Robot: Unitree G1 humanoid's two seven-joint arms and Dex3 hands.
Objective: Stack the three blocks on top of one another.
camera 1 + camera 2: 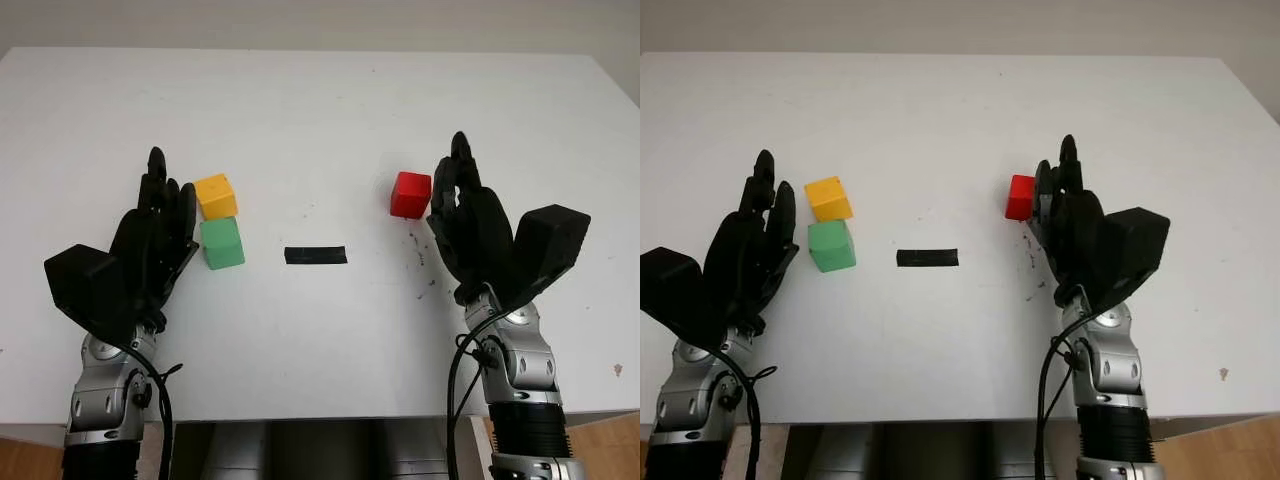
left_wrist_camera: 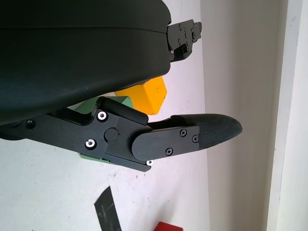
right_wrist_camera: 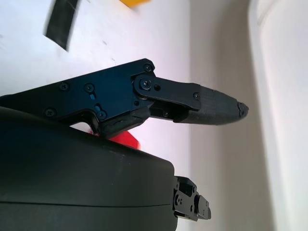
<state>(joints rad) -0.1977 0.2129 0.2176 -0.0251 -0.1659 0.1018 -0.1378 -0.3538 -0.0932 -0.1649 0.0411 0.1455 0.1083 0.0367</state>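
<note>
A yellow block (image 1: 216, 195) sits on the white table (image 1: 320, 110) at the left, with a green block (image 1: 222, 243) touching its near side. A red block (image 1: 410, 194) lies at the right. My left hand (image 1: 160, 215) is open just left of the yellow and green blocks, holding nothing. My right hand (image 1: 455, 195) is open immediately right of the red block, close to it or touching it. In the left wrist view the yellow block (image 2: 144, 96) and green block (image 2: 115, 102) show behind a finger (image 2: 192, 134). In the right wrist view the red block (image 3: 124, 140) peeks out beside the hand.
A black strip of tape (image 1: 316, 255) lies flat between the two hands. Small dark marks (image 1: 420, 255) dot the table near the right hand. The table's front edge (image 1: 320, 415) runs just before the forearms.
</note>
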